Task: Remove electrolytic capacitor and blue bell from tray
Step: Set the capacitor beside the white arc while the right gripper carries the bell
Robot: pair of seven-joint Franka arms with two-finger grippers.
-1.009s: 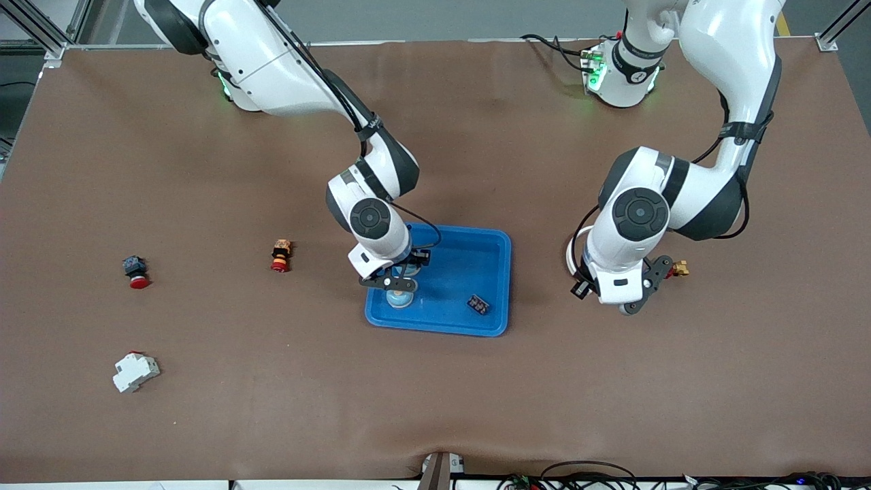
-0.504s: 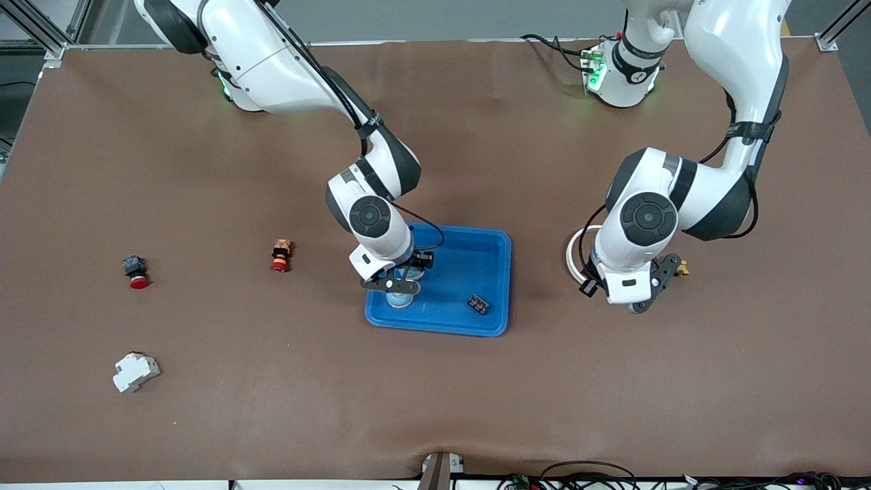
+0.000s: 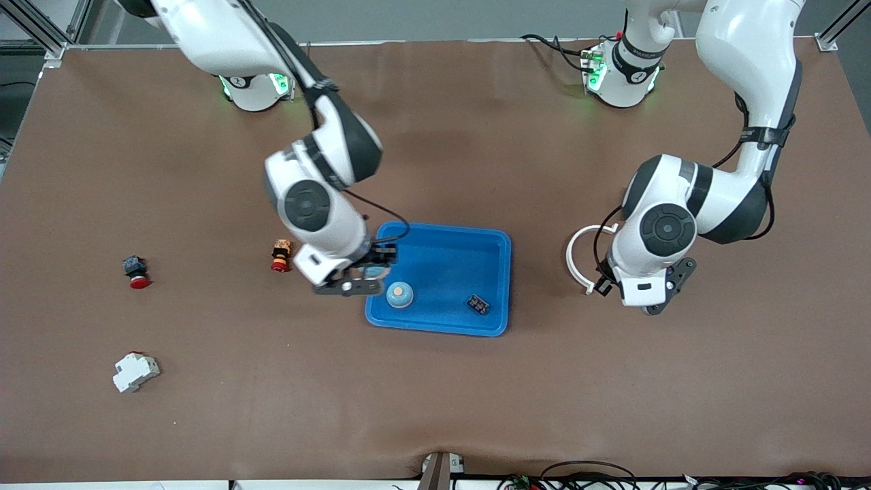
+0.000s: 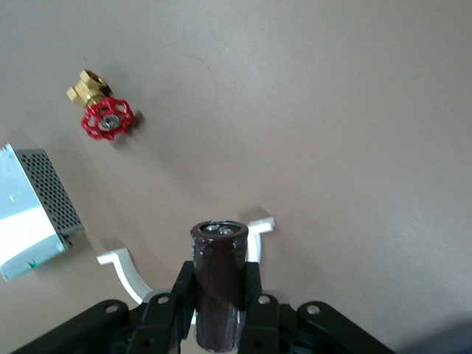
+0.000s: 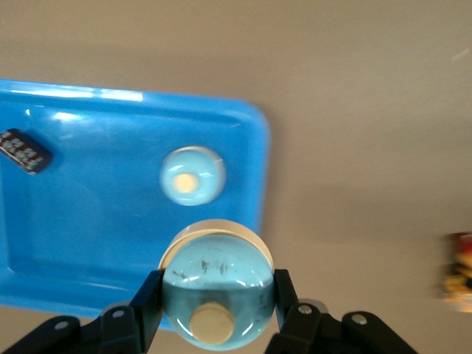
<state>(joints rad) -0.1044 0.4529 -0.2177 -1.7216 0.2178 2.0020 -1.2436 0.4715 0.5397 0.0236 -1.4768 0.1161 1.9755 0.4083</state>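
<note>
My front view fully hides only the left load; right gripper (image 5: 217,313) clamps a bell (image 5: 216,293) over the blue tray's (image 3: 493,286) edge; left gripper (image 4: 219,310) pinches the capacitor (image 4: 218,284) above a white ring (image 3: 577,262).

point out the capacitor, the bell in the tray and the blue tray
capacitor (image 4: 219,284), left wrist view, its dark side wall
bell (image 3: 399,294), front view, its domed top
blue tray (image 3: 446,255), front view, bare floor
</note>
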